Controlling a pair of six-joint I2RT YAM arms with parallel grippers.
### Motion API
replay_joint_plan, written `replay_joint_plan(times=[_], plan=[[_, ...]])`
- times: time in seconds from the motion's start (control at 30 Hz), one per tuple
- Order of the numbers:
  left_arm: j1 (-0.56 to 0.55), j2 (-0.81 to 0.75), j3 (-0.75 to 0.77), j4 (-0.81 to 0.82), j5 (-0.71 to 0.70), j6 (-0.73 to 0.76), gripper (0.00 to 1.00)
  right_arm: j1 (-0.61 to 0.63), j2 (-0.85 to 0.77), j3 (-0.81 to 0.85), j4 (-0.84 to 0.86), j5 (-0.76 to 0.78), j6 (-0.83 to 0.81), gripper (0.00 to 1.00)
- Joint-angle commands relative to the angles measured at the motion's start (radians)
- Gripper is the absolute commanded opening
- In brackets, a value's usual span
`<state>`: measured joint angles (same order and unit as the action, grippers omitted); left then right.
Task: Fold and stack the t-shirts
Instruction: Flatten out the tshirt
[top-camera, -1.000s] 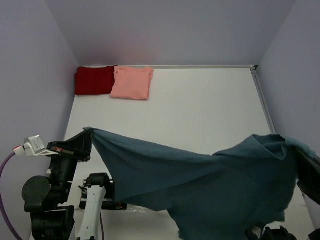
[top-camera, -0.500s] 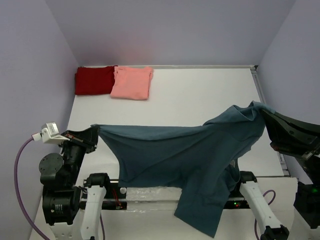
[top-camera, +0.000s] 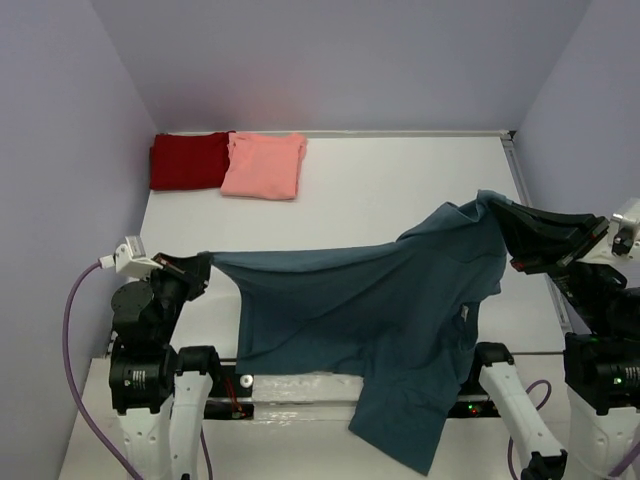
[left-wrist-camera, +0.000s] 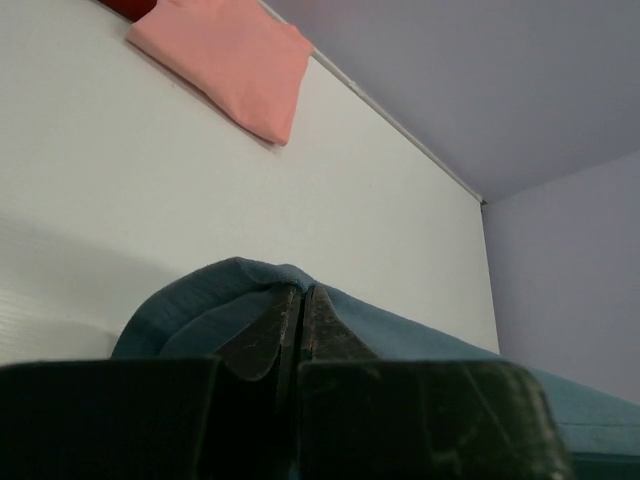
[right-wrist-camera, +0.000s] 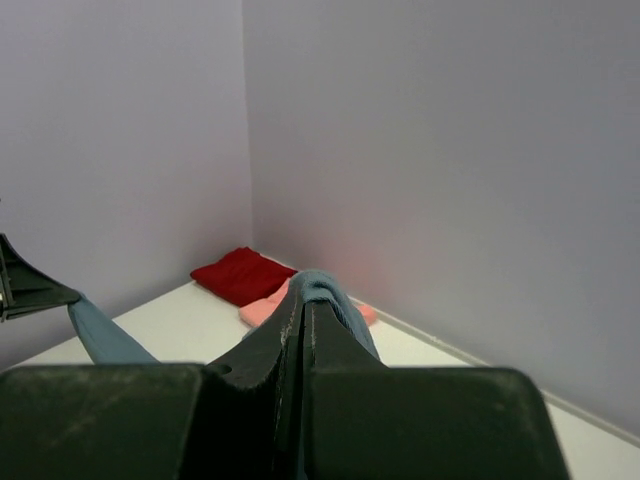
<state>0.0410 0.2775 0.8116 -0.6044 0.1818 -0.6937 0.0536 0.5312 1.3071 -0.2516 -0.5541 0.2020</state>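
T-shirt (top-camera: 350, 300) hangs stretched overhead; wrist views show, seemingly, pinched folds.

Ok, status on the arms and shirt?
Left gripper, right gripper shut on large teal-blue cotton t-shirt, stretched between them. Folded dark red t-shirt, salmon-pink t-shirt far left. Teal hem hangs over near edge.
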Motion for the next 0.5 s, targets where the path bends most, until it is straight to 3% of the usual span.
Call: replay_joint_plan(times=[0.0, 0.47], plan=[[0.005, 0.003, -0.026, 0.117, -0.002, 0.006, 0.0, -0.001, 0.01, -0.025, 0.087, 0.033, -0.007, 0.0], [0.005, 0.097, -0.184, 0.293, -0.002, 0.01, 0.0, -0.001, 0.116, -0.242, 0.227, 0.051, 0.014, 0.0]])
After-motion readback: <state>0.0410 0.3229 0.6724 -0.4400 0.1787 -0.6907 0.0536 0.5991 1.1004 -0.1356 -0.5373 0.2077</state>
